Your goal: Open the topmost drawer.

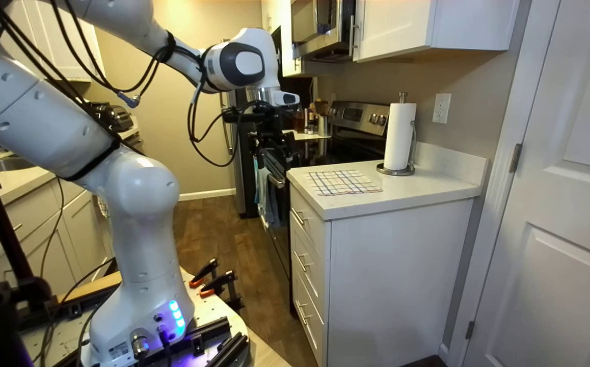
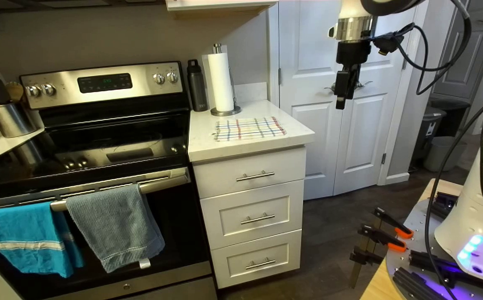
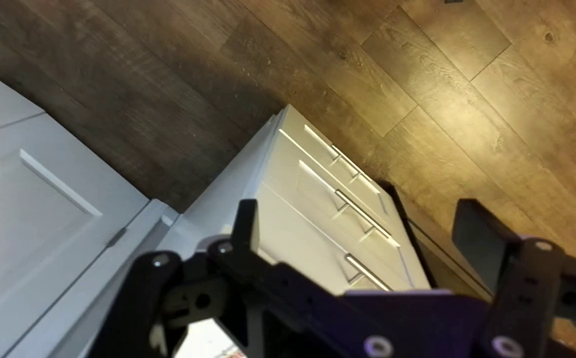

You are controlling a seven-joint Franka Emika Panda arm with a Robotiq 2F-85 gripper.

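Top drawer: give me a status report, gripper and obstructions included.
Gripper open, holding nothing, apart from the handle. Top drawer shut. Nothing seen blocking the handle; checkered cloth lies on the countertop above.

I'm looking in on a kitchen: stove (image 2: pixel 99 143) with towels (image 2: pixel 110 227) over its handle (image 2: pixel 164 183), microwave (image 1: pixel 318 23), sink (image 1: pixel 12 163), paper roll (image 1: pixel 400 135) on the counter (image 1: pixel 417 187), white cabinets (image 1: pixel 394 25).

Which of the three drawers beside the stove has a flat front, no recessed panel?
The topmost drawer, directly under the countertop: its front is plain, whereas the middle drawer and bottom drawer each have a recessed panel.
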